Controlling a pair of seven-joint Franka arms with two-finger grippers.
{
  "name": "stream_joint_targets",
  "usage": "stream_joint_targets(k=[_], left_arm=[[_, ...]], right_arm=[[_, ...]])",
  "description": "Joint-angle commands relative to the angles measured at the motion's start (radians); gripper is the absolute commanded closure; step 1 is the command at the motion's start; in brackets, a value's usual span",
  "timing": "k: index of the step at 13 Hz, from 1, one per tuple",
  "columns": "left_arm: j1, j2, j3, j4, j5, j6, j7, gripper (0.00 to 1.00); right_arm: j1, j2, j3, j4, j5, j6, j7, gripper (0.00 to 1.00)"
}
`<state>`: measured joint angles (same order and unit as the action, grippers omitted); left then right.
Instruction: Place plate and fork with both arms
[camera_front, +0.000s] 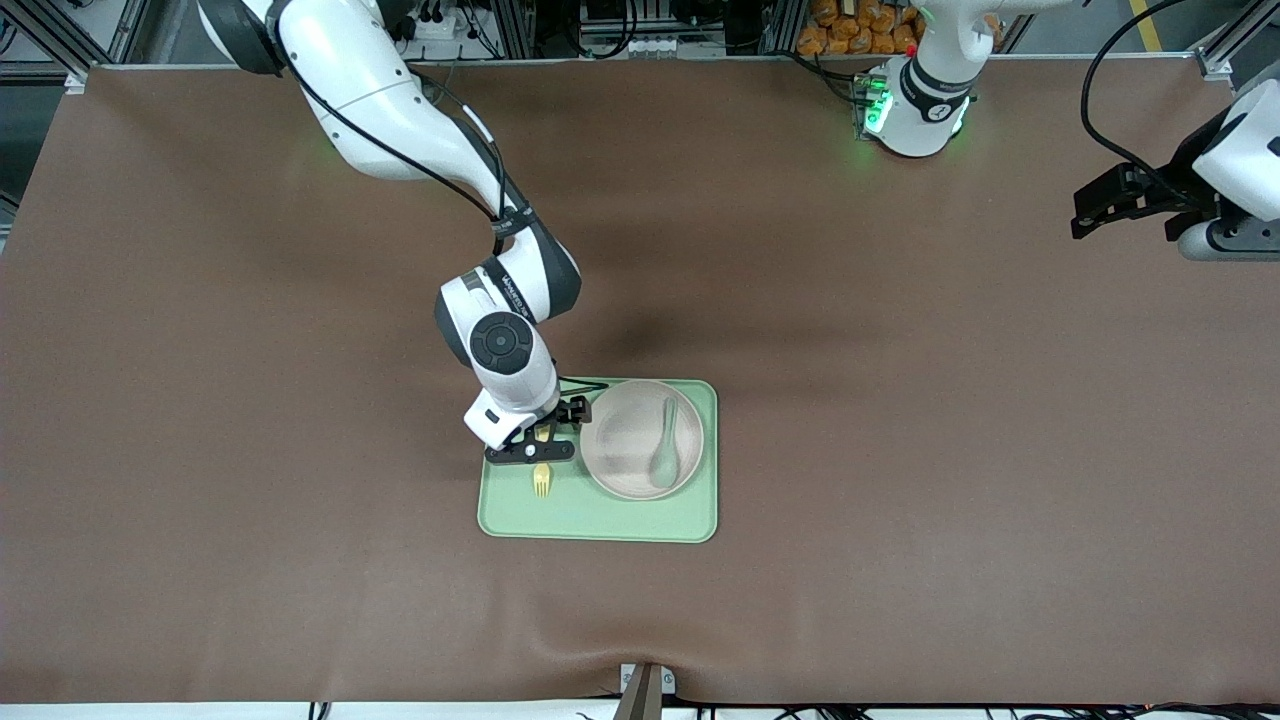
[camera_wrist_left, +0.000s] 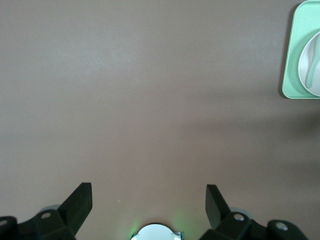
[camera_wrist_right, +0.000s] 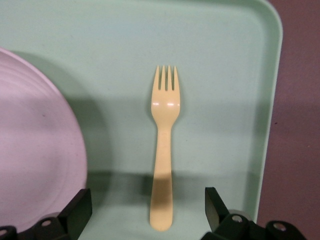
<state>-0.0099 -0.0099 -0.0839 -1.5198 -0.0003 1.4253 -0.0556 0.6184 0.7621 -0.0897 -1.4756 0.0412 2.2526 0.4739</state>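
The fork (camera_wrist_right: 164, 150) lies flat on the green tray (camera_front: 600, 515) beside the pink plate (camera_front: 625, 450), which holds a spoon (camera_front: 665, 450); the right gripper (camera_front: 540, 440) hovers low over the fork, fingers wide apart, holding nothing; any vertical motion here should stay straight to avoid nudging the fork. The left gripper (camera_wrist_left: 149, 202), open and empty, waits over bare table at its own end. The right wrist view alone shows the handle lying clear between the fingers; the front view hides it.

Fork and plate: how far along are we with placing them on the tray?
Both look placed. The pink plate, with a green spoon in it, sits on the green tray. The yellow fork lies flat on the tray beside the plate. The right gripper hovers over the fork with jaws open, holding nothing. The left gripper waits open over bare table. Left: the right arm pulling away.
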Motion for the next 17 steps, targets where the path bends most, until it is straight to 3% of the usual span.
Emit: stream_joint_targets(k=[1, 9, 14, 17], left_arm=[[0.008, -0.007, -0.008, 0.004, 0.002, 0.004, 0.002, 0.00], [0.008, -0.005, -0.007, 0.004, 0.002, 0.004, 0.002, 0.00], [0.010, -0.005, -0.007, 0.004, 0.002, 0.004, 0.002, 0.00], [0.010, -0.005, -0.007, 0.004, 0.002, 0.004, 0.002, 0.00]], right_arm=[[-0.029, -0.042, 0.001, 0.085, -0.001, -0.132, 0.003, 0.00], [-0.267, -0.292, 0.001, 0.103, -0.003, -0.363, -0.063, 0.00], [-0.400, -0.403, -0.002, 0.104, -0.015, -0.497, -0.256, 0.00], [-0.515, -0.443, -0.001, 0.106, -0.001, -0.568, -0.487, 0.00]])
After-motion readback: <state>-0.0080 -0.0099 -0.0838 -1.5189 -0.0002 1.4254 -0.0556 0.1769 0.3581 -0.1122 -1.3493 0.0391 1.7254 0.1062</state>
